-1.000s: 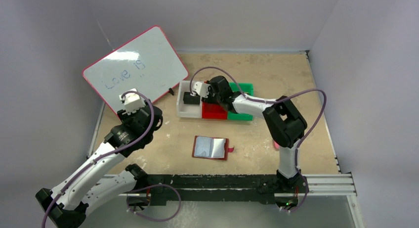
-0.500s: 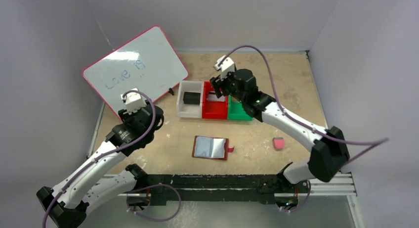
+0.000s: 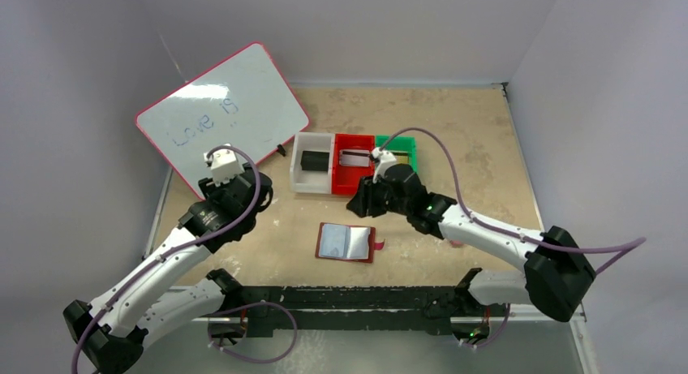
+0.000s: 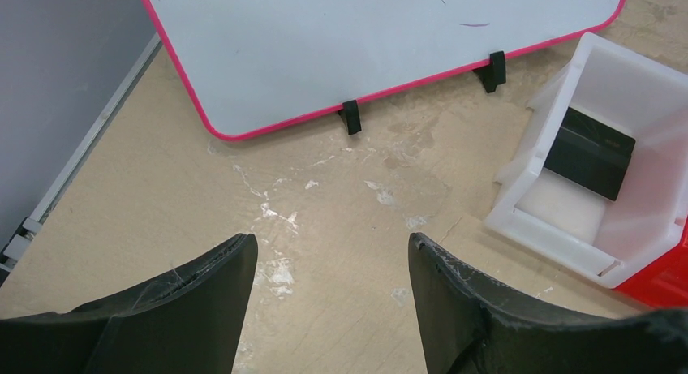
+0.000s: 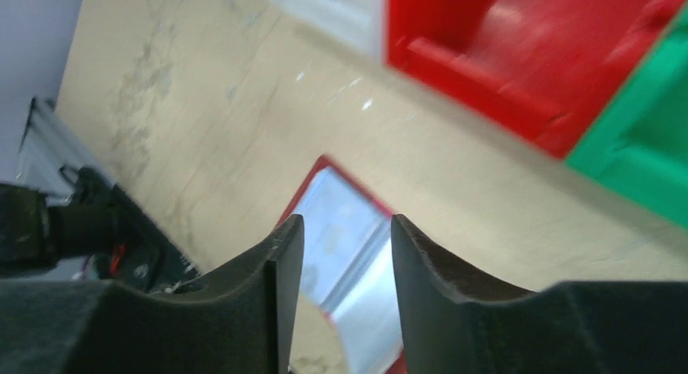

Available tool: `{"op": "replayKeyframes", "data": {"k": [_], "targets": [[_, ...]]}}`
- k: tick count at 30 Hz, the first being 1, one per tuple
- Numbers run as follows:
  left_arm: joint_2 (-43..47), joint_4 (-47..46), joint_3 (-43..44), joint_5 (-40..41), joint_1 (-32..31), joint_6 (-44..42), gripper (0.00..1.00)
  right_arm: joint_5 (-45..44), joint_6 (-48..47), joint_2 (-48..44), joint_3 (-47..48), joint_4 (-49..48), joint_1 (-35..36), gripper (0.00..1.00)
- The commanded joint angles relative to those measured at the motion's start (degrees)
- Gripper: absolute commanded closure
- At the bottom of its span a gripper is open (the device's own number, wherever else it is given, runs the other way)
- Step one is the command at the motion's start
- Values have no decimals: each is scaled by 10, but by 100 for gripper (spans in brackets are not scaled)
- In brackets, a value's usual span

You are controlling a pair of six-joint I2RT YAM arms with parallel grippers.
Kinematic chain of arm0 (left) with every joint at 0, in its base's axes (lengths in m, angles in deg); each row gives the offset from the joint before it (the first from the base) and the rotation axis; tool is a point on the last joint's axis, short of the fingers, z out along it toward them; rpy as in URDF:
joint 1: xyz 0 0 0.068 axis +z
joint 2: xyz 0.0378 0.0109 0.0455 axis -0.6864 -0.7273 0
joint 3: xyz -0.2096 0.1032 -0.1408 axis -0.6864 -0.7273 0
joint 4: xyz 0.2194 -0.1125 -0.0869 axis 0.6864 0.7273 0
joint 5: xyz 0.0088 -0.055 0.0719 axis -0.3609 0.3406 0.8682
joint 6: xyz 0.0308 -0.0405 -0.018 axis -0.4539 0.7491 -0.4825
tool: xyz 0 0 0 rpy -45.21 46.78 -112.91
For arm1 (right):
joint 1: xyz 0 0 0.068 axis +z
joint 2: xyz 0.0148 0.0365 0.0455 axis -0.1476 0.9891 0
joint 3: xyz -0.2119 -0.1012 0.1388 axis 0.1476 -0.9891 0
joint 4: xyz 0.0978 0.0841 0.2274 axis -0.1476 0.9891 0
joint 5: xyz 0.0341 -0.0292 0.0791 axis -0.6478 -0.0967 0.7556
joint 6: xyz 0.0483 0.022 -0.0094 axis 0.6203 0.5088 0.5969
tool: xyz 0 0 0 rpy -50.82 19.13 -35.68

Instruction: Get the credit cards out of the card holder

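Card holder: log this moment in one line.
card holder open; black card, white bin; grey card, red bin; right fingers open near holder; left fingers open

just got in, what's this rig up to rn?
The right arm is unloading cards. The card holder lies open on the table. A black card sits in the white bin and a silver-grey card in the red bin. The right gripper, open and empty, hangs low between the red bin and the holder, aimed at its sleeves. The left gripper is open, empty, near the whiteboard. I can't tell whether any cards remain in the sleeves.
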Motion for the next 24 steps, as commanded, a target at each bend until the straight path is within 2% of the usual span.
{"op": "replayKeyframes", "data": {"k": [1,5,8,11,24], "targets": [[-8,-17,15,-3,3,-9,32,-60,101,7,22,9,100,52],[-13,-17,15,-2,2,-7,32,-174,155,44,47,80,153,47],[-13,-16,14,-2,2,-6,32,-236,172,74,78,132,182,34],[-13,-14,14,1,2,-5,32,-271,174,100,101,156,203,31],[-6,-13,14,7,2,-3,33,-324,229,222,185,228,244,33]]}}
